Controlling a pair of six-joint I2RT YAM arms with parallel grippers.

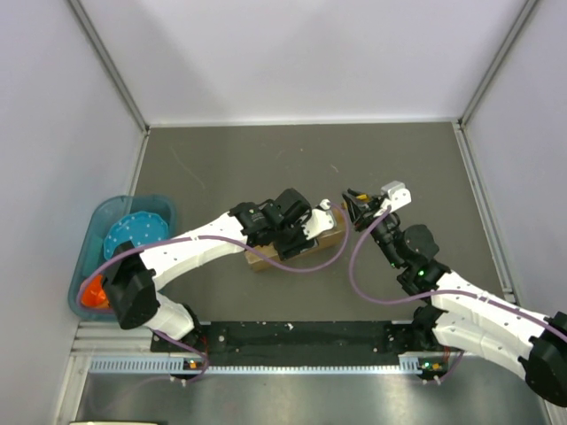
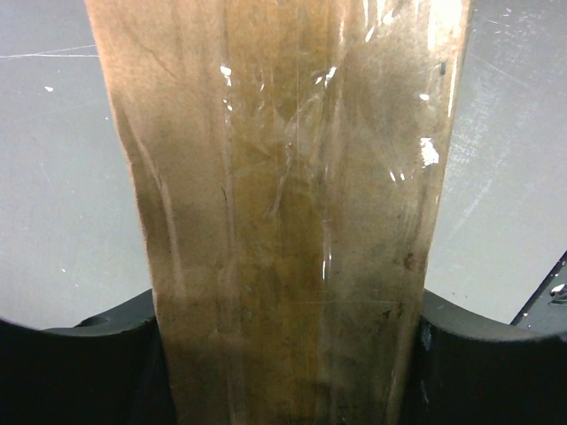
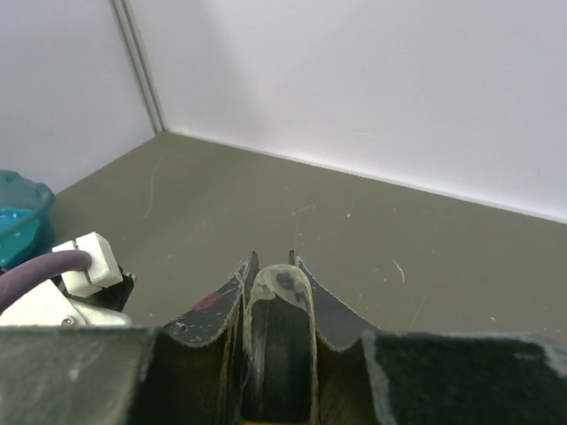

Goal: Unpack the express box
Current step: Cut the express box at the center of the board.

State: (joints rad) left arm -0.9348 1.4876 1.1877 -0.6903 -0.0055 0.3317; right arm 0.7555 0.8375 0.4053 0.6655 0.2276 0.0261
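The express box [image 1: 266,260] is brown cardboard and is held up above the middle of the table, mostly hidden under my left gripper [image 1: 299,232]. In the left wrist view the express box [image 2: 283,177], with clear tape along it, fills the space between the two dark fingers [image 2: 89,372], which press on its two sides. My right gripper [image 1: 356,209] hovers just right of the box's right end. Its jaws [image 3: 275,263] are shut on a dark, tape-smeared utility knife [image 3: 279,336] with a sliver of yellow at its base.
A teal bin [image 1: 99,232] stands at the table's left edge with a blue plate [image 1: 133,235] and an orange thing [image 1: 93,297] inside. White walls close the table at the back and on both sides. The bin's rim [image 3: 18,221] shows at the left of the right wrist view.
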